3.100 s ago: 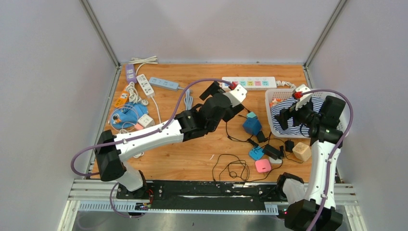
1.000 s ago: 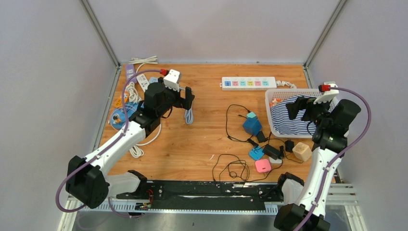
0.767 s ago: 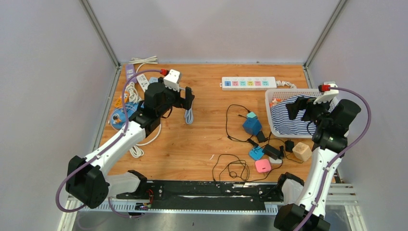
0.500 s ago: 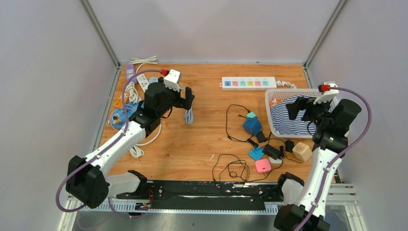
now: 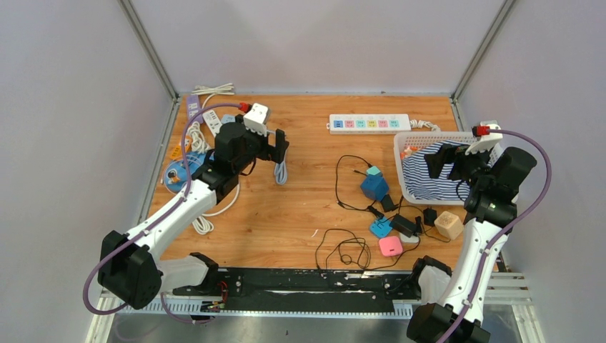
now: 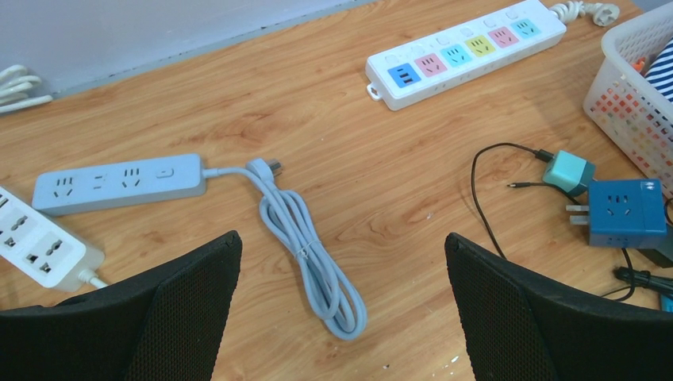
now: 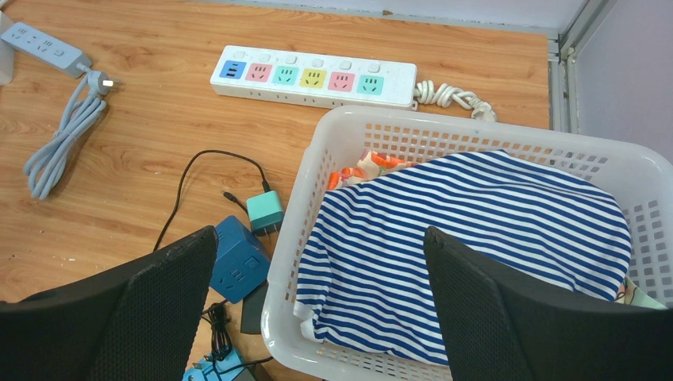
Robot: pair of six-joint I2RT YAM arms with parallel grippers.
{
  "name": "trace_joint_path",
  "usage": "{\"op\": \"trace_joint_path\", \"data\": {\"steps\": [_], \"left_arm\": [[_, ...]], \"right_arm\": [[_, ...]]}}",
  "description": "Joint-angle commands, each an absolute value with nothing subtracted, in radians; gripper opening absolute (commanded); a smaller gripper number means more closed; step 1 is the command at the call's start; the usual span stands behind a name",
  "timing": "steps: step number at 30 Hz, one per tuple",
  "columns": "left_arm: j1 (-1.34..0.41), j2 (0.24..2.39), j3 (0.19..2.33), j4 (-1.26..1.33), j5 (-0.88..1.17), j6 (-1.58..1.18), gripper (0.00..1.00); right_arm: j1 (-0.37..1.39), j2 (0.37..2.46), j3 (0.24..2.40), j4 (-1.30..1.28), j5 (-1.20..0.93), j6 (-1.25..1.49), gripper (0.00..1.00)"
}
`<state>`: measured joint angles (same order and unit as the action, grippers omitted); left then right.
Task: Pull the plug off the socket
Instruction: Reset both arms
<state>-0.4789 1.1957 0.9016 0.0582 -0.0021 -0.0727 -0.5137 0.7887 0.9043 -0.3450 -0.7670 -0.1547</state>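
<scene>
Looks done: teal plug (image 6: 567, 172) lying free beside blue socket cube (image 6: 628, 213), right of frame; left gripper (image 6: 341, 262) wide open, empty; right gripper (image 7: 319, 234) likewise

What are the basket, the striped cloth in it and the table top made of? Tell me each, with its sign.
Basket: likely moulded plastic, white, slightly glossy; perforated grid walls.
Striped cloth: soft fabric, probably; it drapes and folds.
Table top: wood or wood-look laminate, matte; grain lines show.
</scene>
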Motion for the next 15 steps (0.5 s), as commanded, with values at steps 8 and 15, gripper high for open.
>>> {"op": "trace_joint_path", "data": {"steps": [8,15], "left_arm": [[-0.471,1.200,0.884,0.080,0.002,-0.051,1.00],[-0.471,1.198,0.882,0.080,0.002,-0.049,1.00]], "right_arm": [[-0.528,0.780,0.937,-0.372,-0.781,-0.172,1.00],[-0.528,0.780,0.933,-0.373,-0.788,-0.179,1.00]]}}
